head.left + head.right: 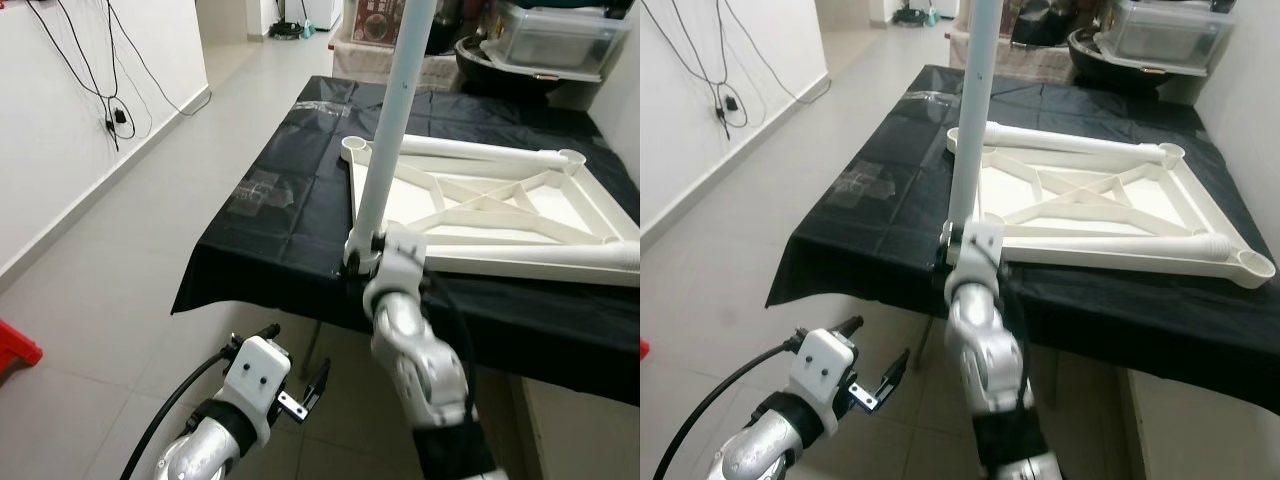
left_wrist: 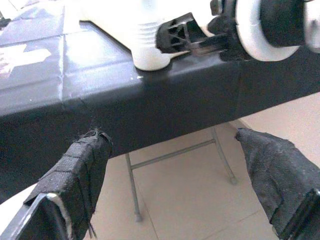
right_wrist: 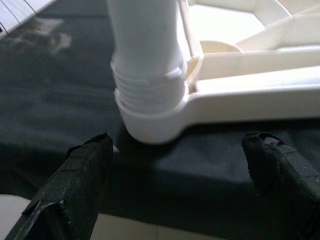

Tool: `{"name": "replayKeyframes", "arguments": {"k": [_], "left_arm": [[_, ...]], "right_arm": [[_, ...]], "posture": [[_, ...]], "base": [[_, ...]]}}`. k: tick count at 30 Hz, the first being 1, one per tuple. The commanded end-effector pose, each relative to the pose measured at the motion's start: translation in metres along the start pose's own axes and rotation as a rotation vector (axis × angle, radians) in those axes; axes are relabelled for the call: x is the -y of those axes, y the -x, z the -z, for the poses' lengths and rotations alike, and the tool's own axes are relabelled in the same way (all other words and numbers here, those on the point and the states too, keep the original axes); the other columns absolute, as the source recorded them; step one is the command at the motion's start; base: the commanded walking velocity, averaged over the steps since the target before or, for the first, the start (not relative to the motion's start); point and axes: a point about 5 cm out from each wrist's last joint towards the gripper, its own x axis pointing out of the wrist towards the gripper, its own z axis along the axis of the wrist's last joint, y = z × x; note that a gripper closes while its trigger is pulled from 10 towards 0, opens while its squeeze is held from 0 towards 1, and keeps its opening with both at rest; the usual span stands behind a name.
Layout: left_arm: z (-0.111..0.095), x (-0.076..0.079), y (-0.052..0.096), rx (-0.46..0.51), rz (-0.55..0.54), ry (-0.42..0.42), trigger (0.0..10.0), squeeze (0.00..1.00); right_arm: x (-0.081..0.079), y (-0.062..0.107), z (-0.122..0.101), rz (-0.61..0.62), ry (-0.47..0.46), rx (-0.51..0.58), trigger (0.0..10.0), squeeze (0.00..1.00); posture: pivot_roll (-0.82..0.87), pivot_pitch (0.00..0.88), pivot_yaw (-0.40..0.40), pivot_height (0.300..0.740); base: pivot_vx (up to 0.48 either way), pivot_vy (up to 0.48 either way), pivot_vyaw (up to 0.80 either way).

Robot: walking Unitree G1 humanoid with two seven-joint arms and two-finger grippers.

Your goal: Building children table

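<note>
The white plastic tabletop frame (image 1: 500,215), upturned, lay on the black-draped table (image 1: 290,240). Its stiff, light white tubular leg (image 1: 395,120) stood in the seven-o'clock corner socket. Our right gripper (image 3: 175,165) gaped, unladen, around the threaded base; grasp there.

1. You will find no readable text, brand, number or sign on the white table frame (image 1: 500,215) or its upright leg (image 1: 395,120).
2. The black cloth on the desk (image 1: 290,220) carries only pale glare patches, no lettering.
3. The far red-patterned box (image 1: 375,20) is too blurred for you to read.
</note>
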Motion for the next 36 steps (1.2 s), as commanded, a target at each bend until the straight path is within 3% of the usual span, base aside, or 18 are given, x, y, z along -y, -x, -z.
{"name": "replayKeyframes", "arguments": {"k": [1,3,5,7,13,16,19,20,26,30,36], "left_arm": [[0.003,-0.001,0.001,-0.013,-0.014,-0.002,10.0,0.0],[0.006,-0.006,0.004,-0.031,-0.059,0.014,10.0,0.0],[0.006,-0.006,0.004,-0.031,-0.059,0.014,10.0,0.0],[0.008,-0.011,0.007,-0.048,-0.104,0.032,10.0,0.0],[0.012,-0.015,0.012,-0.077,-0.162,0.079,10.0,0.0],[0.018,-0.019,0.019,-0.113,-0.241,0.115,10.0,0.0],[0.018,-0.019,0.019,-0.113,-0.241,0.115,10.0,0.0],[0.027,-0.022,0.024,-0.146,-0.293,0.121,10.0,0.0],[0.036,-0.022,0.022,-0.174,-0.31,0.133,10.0,0.0],[0.04,-0.024,0.019,-0.185,-0.314,0.142,10.0,0.0],[0.045,-0.023,0.014,-0.192,-0.303,0.157,10.0,0.0]], "right_arm": [[0.003,0.004,-0.001,-0.033,-0.001,0.011,10.0,0.0],[0.025,0.021,0.012,-0.135,0.065,0.063,10.0,0.0],[0.025,0.021,0.012,-0.135,0.065,0.063,10.0,0.0],[0.04,0.034,0.023,-0.176,0.097,0.07,10.0,0.0],[0.05,0.042,0.034,-0.181,0.112,0.052,10.0,0.0],[0.059,0.046,0.041,-0.179,0.113,0.039,10.0,0.0],[0.059,0.046,0.041,-0.179,0.113,0.039,10.0,0.0],[0.065,0.046,0.046,-0.177,0.116,0.027,10.0,0.0],[0.061,0.048,0.052,-0.21,0.11,0.024,10.0,0.0],[0.052,0.049,0.056,-0.241,0.115,0.028,10.0,0.0],[0.05,0.046,0.063,-0.239,0.131,0.009,10.0,0.0]], "posture": [[0.04,0.091,-0.052,0.74],[0.04,0.08,-0.047,0.74],[0.04,0.08,-0.047,0.74],[0.04,0.071,-0.047,0.74],[0.05,0.051,-0.044,0.74],[0.04,0.027,-0.043,0.74],[0.04,0.027,-0.043,0.74],[0.04,0.003,-0.049,0.74],[0.04,0.0,-0.046,0.74],[0.03,0.0,-0.042,0.74],[0.03,0.0,-0.036,0.74]], "base": [[0.0,0.0,0.0],[0.0,0.0,0.0],[0.0,0.0,0.0],[0.0,0.0,0.0],[0.0,0.0,0.0],[0.0,0.0,0.0],[0.0,0.0,0.0],[0.0,0.0,-0.66],[0.0,0.0,-0.73],[0.0,0.0,0.0],[0.0,0.0,0.0]]}}
